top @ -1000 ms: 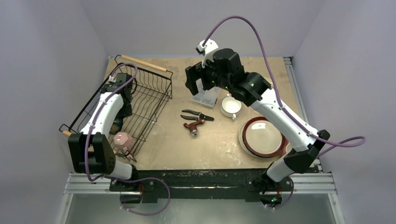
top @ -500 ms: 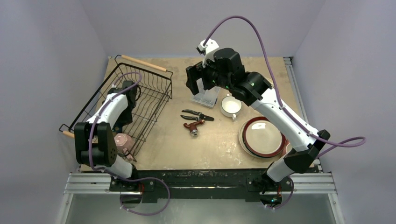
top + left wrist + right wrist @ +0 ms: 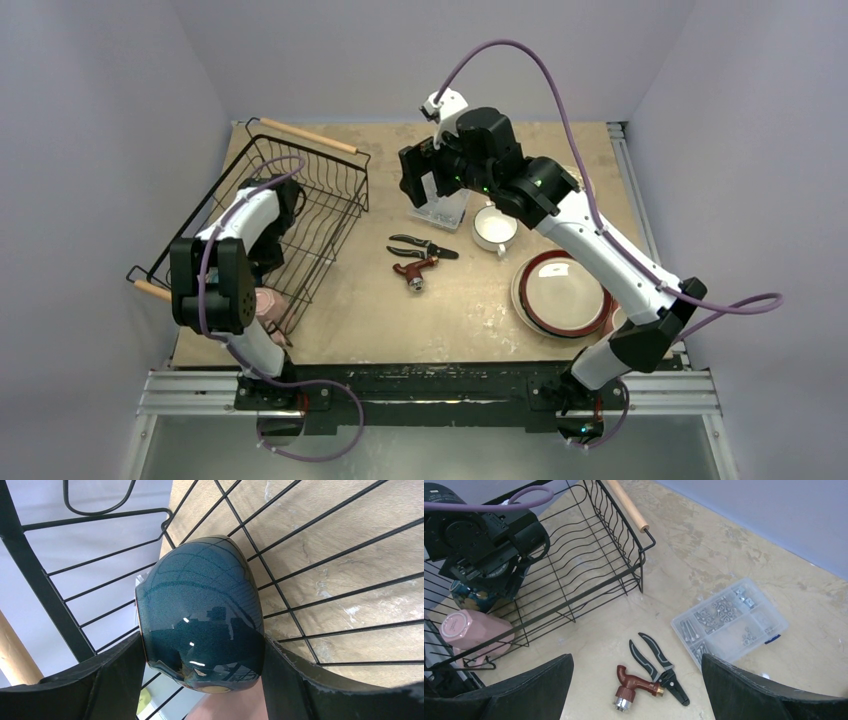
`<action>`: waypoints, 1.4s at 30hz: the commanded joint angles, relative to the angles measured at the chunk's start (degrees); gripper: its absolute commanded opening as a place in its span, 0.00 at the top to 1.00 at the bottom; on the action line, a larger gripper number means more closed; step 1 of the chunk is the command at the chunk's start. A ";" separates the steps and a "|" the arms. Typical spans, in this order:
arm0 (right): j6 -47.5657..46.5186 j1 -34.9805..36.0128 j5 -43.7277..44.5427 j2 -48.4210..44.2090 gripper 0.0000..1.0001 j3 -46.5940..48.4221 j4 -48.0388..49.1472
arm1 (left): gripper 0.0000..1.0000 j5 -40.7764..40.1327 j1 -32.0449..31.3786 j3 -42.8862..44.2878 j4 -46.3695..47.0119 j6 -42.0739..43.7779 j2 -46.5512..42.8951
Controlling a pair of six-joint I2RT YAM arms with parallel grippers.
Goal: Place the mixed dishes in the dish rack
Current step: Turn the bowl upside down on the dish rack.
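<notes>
The left gripper (image 3: 202, 645) was down inside the dish rack (image 3: 325, 205), and it had a blue bowl (image 3: 200, 600) clamped between its fingers (image 3: 115, 680), one finger pressed to each side of that glossy wall. The bowl was tipped on its side, with the rack's wire floor and the table (image 3: 470, 320) showing behind it. It sat in the near left part of the rack. A pink mug (image 3: 474, 630) lay on its side just beside it, at the rack's near end and also inside the wires. From the right wrist camera the bowl showed only as a dark blue patch under the left gripper's body.

Over on the other side, the right gripper (image 3: 639, 685) hung in the air above the middle of the table. Its fingers were spread wide and it held nothing. Beneath it lay a pair of black pliers (image 3: 656, 665) and a red nozzle (image 3: 634, 690), touching each other. A clear box of screws (image 3: 729, 622) was near them, toward the far side.

More dishes were out on the table. A white cup (image 3: 494, 228) stood just right of the box. A red-rimmed plate (image 3: 563, 292) lay flat toward the near right, well apart from the rack.
</notes>
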 commanded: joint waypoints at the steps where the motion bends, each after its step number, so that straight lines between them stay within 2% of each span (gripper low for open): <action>1: -0.60 -0.51 1.03 -3.28 0.01 -0.81 2.49 | 0.89 -4.40 1.66 2.78 -6.15 -3.64 0.04; 3: -0.81 -0.57 1.37 -3.67 0.01 -1.37 2.75 | 0.81 -4.28 1.78 2.70 -6.38 -3.71 -0.13; 5: -0.99 -0.62 1.84 -4.37 0.01 -2.13 3.22 | 0.66 -3.57 1.96 2.66 -6.65 -3.11 0.64; 10: -1.11 -0.89 2.25 -5.37 0.01 -3.47 3.70 | 0.43 -2.99 2.05 3.13 -7.43 -3.45 1.90; 15: -1.28 -0.99 2.42 -5.86 0.01 -4.10 3.99 | 0.19 -2.33 2.04 2.75 -7.29 -3.99 0.43; 17: -1.38 -1.02 2.54 -6.08 0.01 -4.31 4.08 | 0.04 -1.24 2.07 2.54 -6.85 -4.04 -0.48; 18: -1.38 -1.11 2.57 -6.09 0.01 -4.28 4.09 | 0.00 -0.44 2.05 2.49 -6.94 -4.38 -0.81; 35: -1.28 -1.21 2.63 -7.18 0.01 -6.40 5.58 | 0.00 13.60 1.98 3.57 -5.43 -4.89 -6.61; 42: -0.94 -1.16 3.40 -7.97 0.01 -8.73 7.21 | 0.00 14.82 1.99 5.00 -7.39 -3.58 -9.74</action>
